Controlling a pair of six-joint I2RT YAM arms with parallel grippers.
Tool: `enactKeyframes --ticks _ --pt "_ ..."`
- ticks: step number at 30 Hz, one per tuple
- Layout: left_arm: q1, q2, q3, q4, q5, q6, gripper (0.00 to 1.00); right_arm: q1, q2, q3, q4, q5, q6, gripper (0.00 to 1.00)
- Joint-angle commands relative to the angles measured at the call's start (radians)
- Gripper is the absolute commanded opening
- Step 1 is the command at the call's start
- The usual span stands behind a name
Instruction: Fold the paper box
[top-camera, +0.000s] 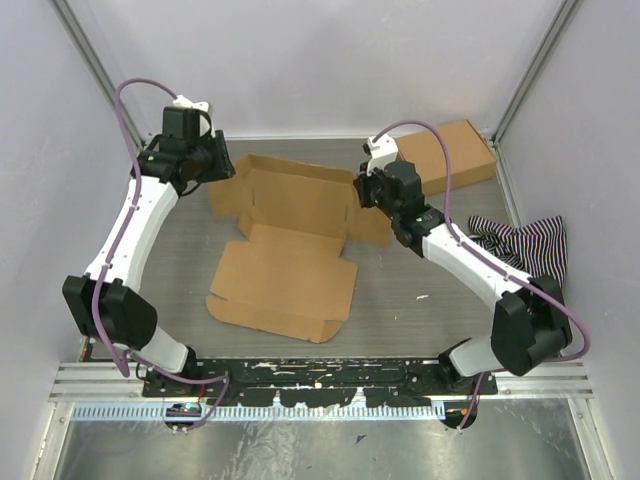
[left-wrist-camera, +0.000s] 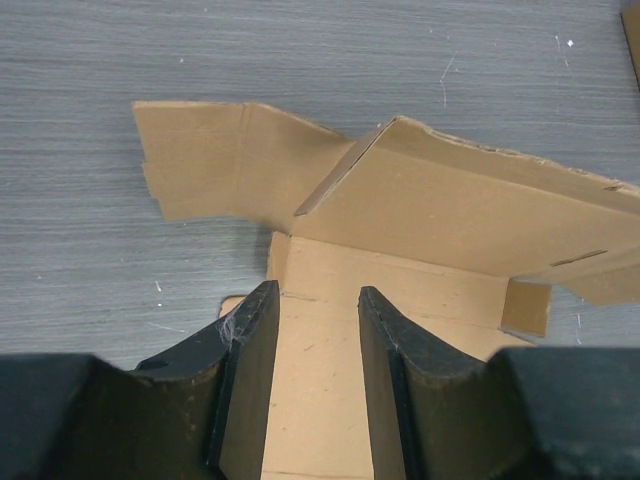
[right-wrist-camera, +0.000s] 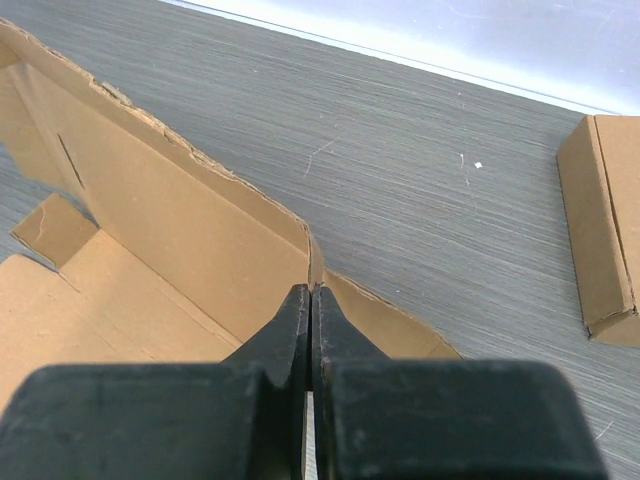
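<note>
Top external view: paper box (top-camera: 285, 280) on the desk (top-camera: 420, 300), left jaws parted, empty, over its 10 o'clock corner, right jaws pressed closed at its 2 o'clock wall end.

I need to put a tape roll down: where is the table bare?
Near right, the table is bare between the box and the right arm. A narrower strip lies near left, between the box and the left arm. The far side is crowded: both arms over the box, the carton and cloth on the right.

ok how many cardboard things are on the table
2: the paper box, spread open in the middle, and a flat carton at the far right corner. None seem hidden.
</note>
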Motion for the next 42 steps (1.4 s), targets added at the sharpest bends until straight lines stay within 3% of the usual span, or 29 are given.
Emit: enactKeyframes --ticks 1,24,34,42 --pt "-0.002 0.024 0.054 -0.002 0.01 0.019 0.44 0.015 -0.055 -0.013 0.08 0.023 -0.034 0.01" --pt "-0.012 0.198 0.239 -0.023 -0.041 0.09 0.43 0.033 -0.057 0.02 0.001 -0.076 -0.116 0.01" --pt "-0.015 0.231 0.218 -0.009 -0.016 0.118 0.42 0.033 -0.035 0.053 -0.035 -0.103 -0.118 0.01" --pt "-0.015 0.263 0.198 -0.001 -0.035 0.124 0.35 0.033 -0.029 0.062 -0.047 -0.106 -0.12 0.01"
